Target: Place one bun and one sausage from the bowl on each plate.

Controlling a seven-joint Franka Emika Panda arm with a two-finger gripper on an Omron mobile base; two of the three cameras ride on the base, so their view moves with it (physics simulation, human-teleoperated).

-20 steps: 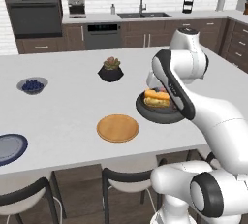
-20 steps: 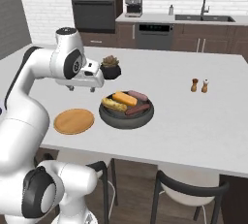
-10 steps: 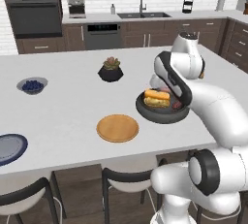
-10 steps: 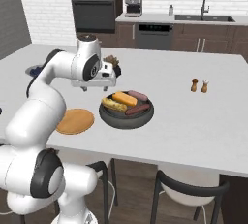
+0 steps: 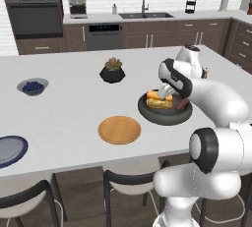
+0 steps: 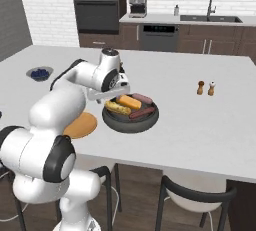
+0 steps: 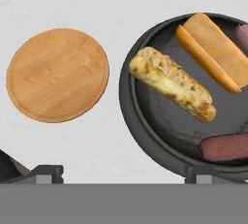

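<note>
Above the bowl (image 7: 145, 136) of buns (image 7: 172, 82) and sausages (image 7: 227, 146), the jaws hang wide open, empty.

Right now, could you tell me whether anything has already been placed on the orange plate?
No, the orange plate lies bare beside the bowl, and both buns sit inside the bowl in the hand view.

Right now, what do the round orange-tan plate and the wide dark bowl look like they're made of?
The round orange-tan plate looks like wood, matte: faint grain streaks cross its face in the hand view. The wide dark bowl looks like dull cast metal or dark stoneware: thick rim, soft sheen, no pattern. Which of the two, I can't tell.
</note>
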